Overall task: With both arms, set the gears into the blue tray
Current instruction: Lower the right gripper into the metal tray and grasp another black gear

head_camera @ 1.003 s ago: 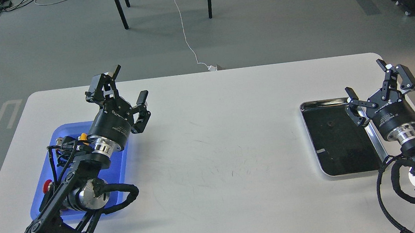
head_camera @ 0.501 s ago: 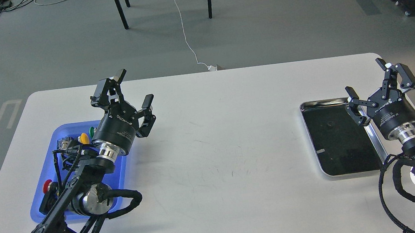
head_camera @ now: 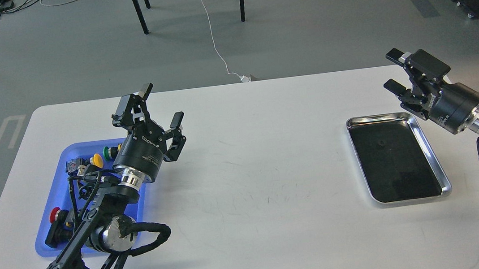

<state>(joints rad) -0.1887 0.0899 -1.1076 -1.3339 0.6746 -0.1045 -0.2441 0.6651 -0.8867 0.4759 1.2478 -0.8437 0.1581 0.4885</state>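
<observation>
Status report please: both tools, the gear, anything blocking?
Left tool open, empty, beside blue tray. Right tool open, empty, above steel tray's far corner. One gear in steel tray. No obstruction seen.

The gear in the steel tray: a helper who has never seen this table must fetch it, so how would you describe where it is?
Look at the white table, to the shiny steel tray with black lining near its right end. In the tray's far half lies one gear, a tiny black toothed wheel. Nothing else lies in that tray, and it barely stands out from the lining.
</observation>
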